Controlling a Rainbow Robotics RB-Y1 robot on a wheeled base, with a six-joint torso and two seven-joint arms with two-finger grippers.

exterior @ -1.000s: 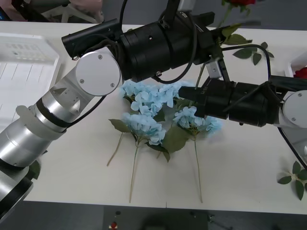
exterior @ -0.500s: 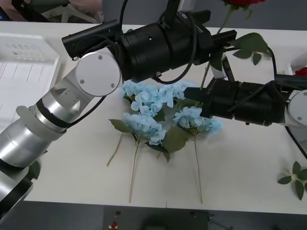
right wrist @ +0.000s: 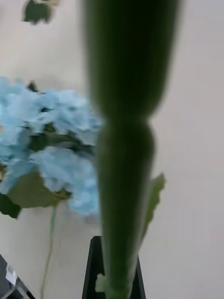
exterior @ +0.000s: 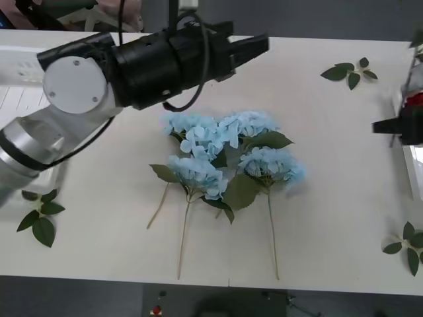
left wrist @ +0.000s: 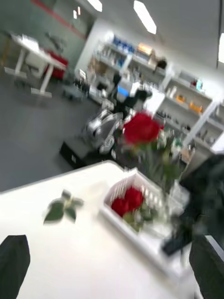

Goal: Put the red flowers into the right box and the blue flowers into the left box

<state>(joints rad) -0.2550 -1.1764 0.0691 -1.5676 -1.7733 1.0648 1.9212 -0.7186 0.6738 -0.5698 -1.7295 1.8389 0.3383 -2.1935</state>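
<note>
**White counter: third rose at right box**

White counter (exterior: pixel 330 218) carries the blue flowers (exterior: pixel 228 155) at its middle. Right pincer (right wrist: pixel 112 280), clenched on a red flower's stem (right wrist: pixel 123 177), hangs beside the right box (left wrist: pixel 140 233); two roses lie inside. Left pincer (left wrist: pixel 112 261) is spread, empty, above the blue flowers. Risk: the long stem catching the box rim. Loose leaf sprigs (exterior: pixel 347 71) lie nearby.

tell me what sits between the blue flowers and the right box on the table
Mostly bare tabletop in the front view: only a loose leaf sprig lies between the blue flowers and the right box.
</note>
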